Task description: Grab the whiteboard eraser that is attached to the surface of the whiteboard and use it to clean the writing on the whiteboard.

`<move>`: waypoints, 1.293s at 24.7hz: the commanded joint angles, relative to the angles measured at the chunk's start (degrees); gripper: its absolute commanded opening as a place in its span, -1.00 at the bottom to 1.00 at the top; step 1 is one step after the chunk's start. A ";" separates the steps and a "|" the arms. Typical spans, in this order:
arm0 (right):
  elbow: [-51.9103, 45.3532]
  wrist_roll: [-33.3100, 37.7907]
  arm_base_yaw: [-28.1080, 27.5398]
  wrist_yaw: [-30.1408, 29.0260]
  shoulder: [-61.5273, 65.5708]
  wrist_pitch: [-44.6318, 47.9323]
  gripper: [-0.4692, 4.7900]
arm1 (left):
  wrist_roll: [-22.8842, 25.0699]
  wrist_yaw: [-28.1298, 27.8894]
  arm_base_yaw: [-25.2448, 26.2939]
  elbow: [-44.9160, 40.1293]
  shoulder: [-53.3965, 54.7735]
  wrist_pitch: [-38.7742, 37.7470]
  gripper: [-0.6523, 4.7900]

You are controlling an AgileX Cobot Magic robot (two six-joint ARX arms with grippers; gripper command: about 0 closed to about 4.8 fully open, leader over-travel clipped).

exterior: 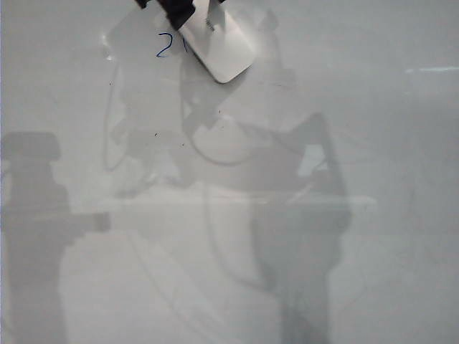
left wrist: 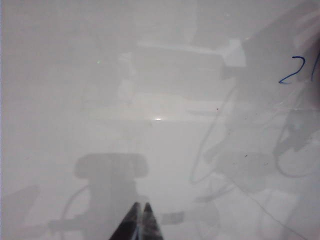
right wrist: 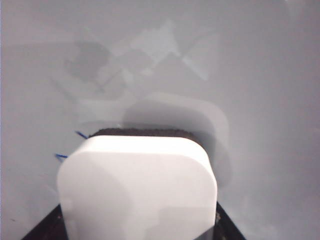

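Holding the whiteboard eraser point(exterior: 221, 51) clamped in my right fingers point(exterior: 188, 13), held just off the whiteboard point(exterior: 373, 143) right beside the writing point(exterior: 166, 45). Left fingers point(left wrist: 139, 223) together, well away from it.

You see no wall, floor, window or furniture: one glossy pale grey surface fills every view. A small bright glint of light point(left wrist: 158, 119) sits at the centre of the left wrist view, and soft grey reflections point(exterior: 287, 165) spread across the exterior view's middle.
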 commanded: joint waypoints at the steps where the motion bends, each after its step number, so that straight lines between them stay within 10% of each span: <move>1: 0.83 0.04 -0.39 -1.84 2.29 1.90 -0.12 | 0.17 -0.09 0.00 0.20 -0.02 0.83 -0.78; 21: 13.09 -1.68 1.16 6.25 6.36 -7.56 -0.12 | 0.20 -0.15 0.13 0.20 -0.02 2.99 -0.78; 32: 13.79 -1.20 2.01 1.14 11.80 -9.44 -0.12 | 0.26 -0.20 0.15 0.20 -0.02 3.02 -0.78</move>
